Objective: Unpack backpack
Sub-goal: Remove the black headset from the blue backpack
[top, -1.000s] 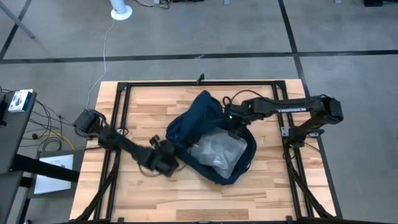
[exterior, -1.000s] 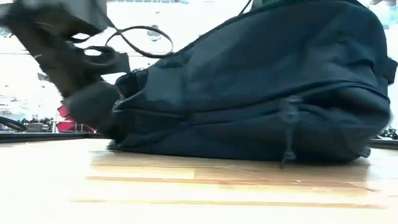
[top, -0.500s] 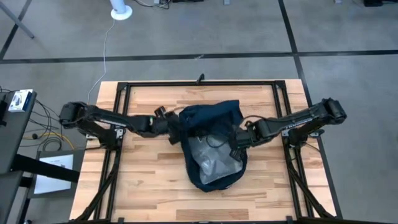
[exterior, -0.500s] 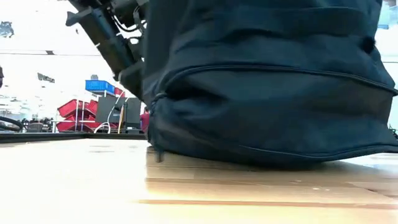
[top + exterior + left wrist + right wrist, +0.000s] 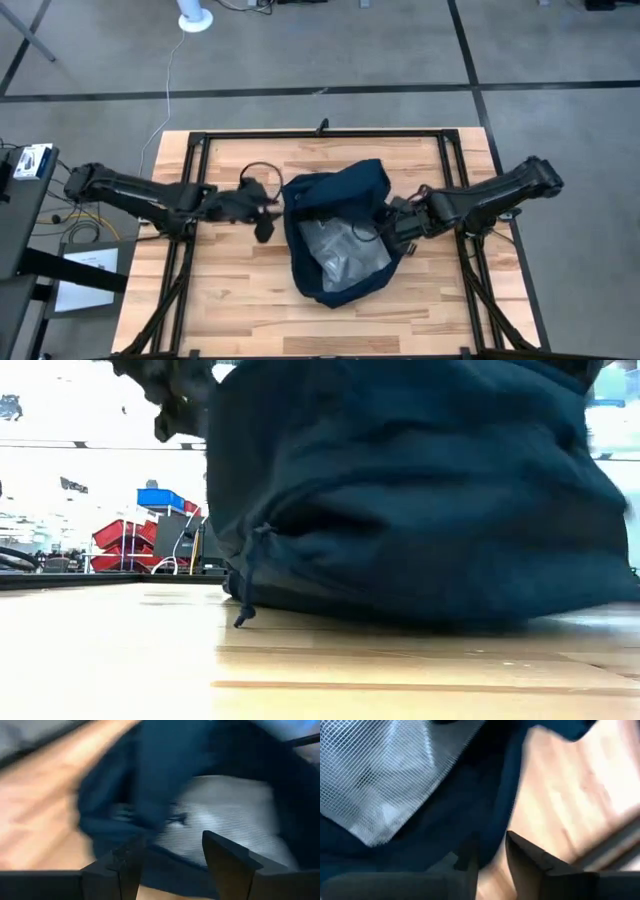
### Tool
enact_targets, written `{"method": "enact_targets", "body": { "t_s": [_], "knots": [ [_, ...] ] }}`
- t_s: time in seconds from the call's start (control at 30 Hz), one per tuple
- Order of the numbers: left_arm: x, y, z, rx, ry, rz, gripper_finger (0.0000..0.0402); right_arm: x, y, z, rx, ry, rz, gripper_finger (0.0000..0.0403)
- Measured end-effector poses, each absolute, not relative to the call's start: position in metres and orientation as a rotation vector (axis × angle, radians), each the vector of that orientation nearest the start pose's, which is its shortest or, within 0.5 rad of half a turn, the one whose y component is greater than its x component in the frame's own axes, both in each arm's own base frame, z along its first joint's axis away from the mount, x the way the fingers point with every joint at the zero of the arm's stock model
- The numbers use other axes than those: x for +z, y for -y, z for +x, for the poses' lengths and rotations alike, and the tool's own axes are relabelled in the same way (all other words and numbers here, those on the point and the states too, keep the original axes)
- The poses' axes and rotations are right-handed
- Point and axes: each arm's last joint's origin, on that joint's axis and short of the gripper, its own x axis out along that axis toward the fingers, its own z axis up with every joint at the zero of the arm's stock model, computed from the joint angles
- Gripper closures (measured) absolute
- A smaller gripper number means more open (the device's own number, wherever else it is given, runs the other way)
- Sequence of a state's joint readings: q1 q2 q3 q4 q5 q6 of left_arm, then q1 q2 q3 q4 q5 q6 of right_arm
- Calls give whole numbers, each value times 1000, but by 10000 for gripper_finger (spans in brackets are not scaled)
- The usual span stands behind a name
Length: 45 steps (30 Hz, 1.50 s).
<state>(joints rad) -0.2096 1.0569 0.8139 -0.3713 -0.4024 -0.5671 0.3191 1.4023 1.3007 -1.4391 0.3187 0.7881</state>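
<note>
The dark navy backpack (image 5: 335,190) lies on its side in the middle of the wooden table, its mouth gaping upward. A pale, crinkly mesh-patterned bag (image 5: 345,252) shows inside it. The low view is filled by the backpack (image 5: 420,510), whose underside rests on the wood. My left gripper (image 5: 268,212) hovers open just left of the backpack, with nothing between its fingers (image 5: 225,865). My right gripper (image 5: 393,225) is at the backpack's right rim, shut on it. My right gripper pinches the right-hand rim of the backpack's open mouth (image 5: 495,837) between its two fingers. The fingers come from the table's right, slanting down. The navy cloth runs back between them, and the backpack's body stays on the table.
Black frame rails (image 5: 195,140) run along the table's left, right and far edges. A thin black cord loop (image 5: 255,172) sits by the left gripper. Bare wood (image 5: 300,325) lies on the near side of the backpack.
The backpack has turned about on the table, from lying slantwise to standing nearly square with its mouth up. My left gripper has gone from the backpack's near-left corner toward the far side and then back toward the table's left edge. My right gripper has moved nearer and rightward along the rim.
</note>
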Motion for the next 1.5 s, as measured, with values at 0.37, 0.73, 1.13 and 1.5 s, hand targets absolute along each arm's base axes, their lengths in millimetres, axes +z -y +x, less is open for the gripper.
{"method": "enact_targets", "body": {
  "t_s": [0.37, 0.73, 1.13, 1.5],
  "knots": [
    [278, 134, 225, 166, -257, -456, 217, 347, -77, 224, -256, -1043, 122, 216],
    [247, 172, 223, 135, -347, -411, 217, 299, -109, 296, 1, -860, -177, 208],
    [251, 150, 172, 183, -574, -255, 217, 229, -40, 400, -122, -873, -146, 208],
    [253, 145, 166, 189, -595, -222, 217, 200, -8, 408, -84, -1010, -96, 208]
  ]
}}
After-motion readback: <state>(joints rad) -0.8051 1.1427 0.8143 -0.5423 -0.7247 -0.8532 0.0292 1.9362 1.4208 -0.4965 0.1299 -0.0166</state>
